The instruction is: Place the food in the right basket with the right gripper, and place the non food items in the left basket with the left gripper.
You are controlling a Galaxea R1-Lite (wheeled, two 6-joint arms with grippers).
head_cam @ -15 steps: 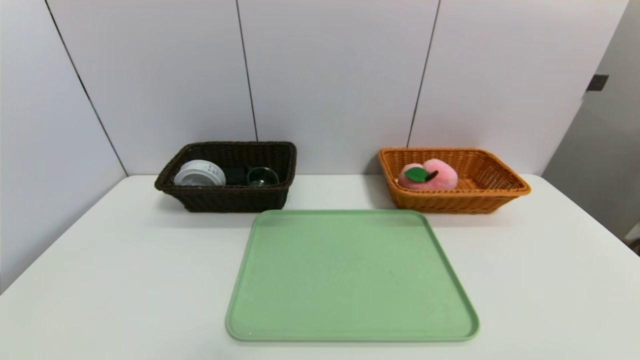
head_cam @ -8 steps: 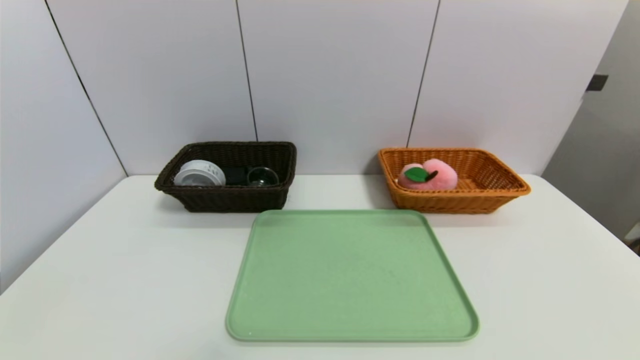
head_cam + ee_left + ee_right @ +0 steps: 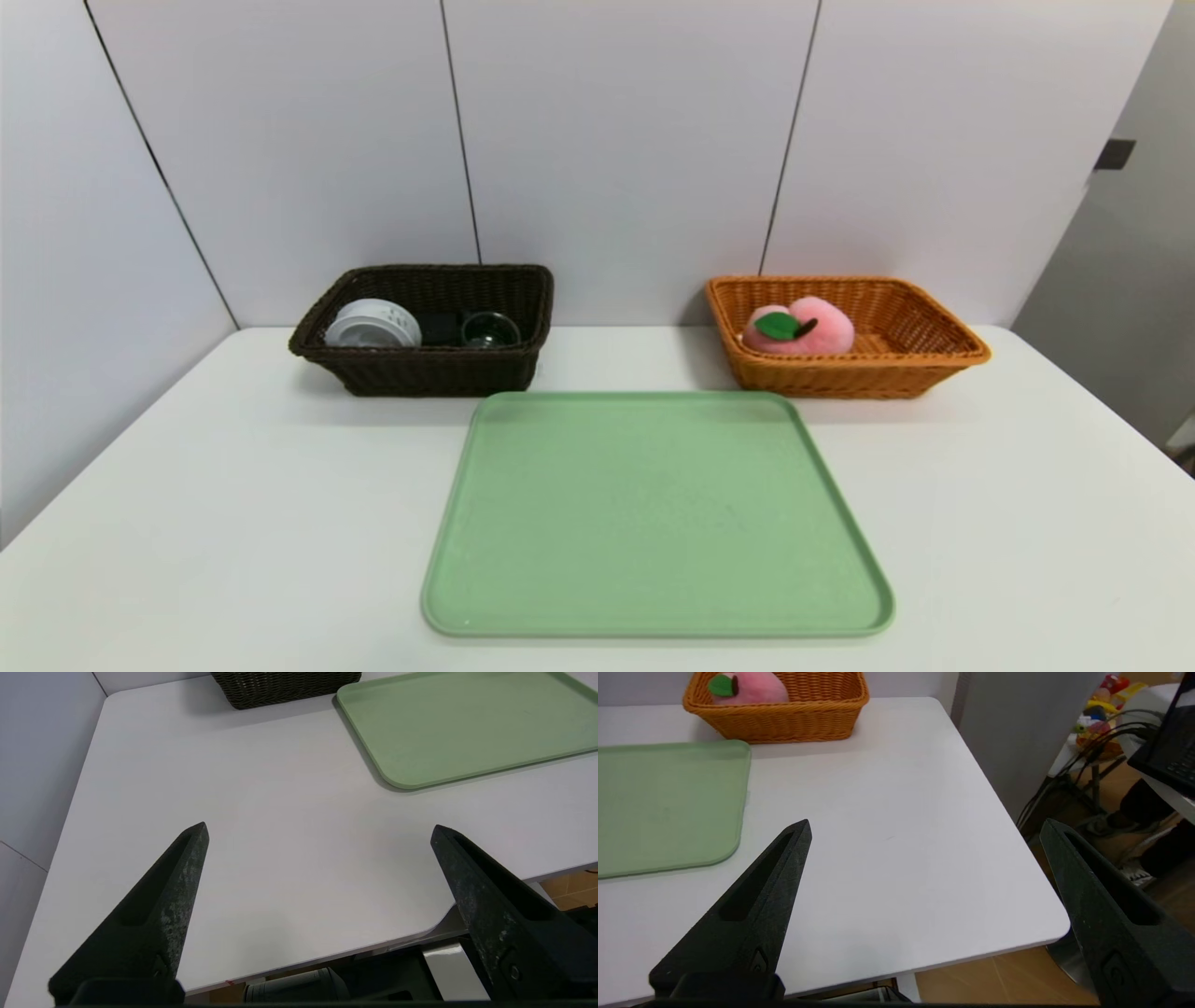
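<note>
sorted baskets along the table's (image 3: 233, 485) far edge.
peach (image 3: 799, 327) in orange basket (image 3: 934, 359); left gripper (image 3: 317, 830) and right gripper (image 3: 924, 828) wide open, empty, at near corners.

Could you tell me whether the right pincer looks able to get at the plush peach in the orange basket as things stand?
Probably yes. The right pincer is open over the table's near right corner, holding nothing, and bare table lies between it and the orange basket, where the plush peach lies uncovered.
</note>
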